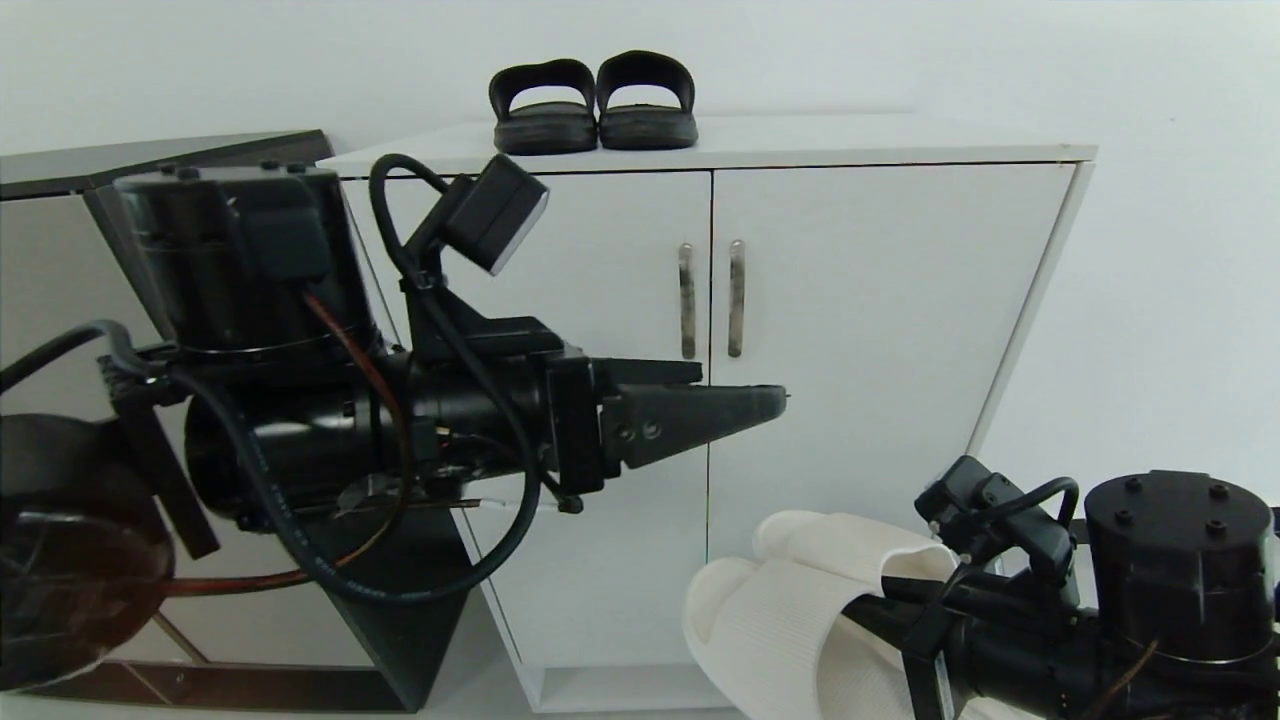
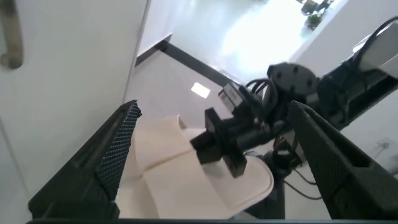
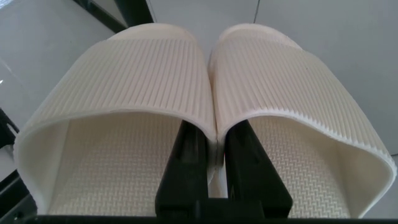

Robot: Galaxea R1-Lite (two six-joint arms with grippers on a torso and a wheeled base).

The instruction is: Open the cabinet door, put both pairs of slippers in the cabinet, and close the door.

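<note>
left tool [image 1: 750, 402] held level before the closed cabinet doors [image 1: 860, 330], spread open, right tool [image 3: 219, 155] low, pinching the white slippers [image 3: 124, 93] by their inner sides

White cabinet [image 1: 880, 300], 2 silver handles [image 1: 687, 300], black slippers [image 1: 645, 125]; cream slippers [image 3: 155, 81] show fine ribbing across the straps and a zigzag pattern on the footbeds.
</note>
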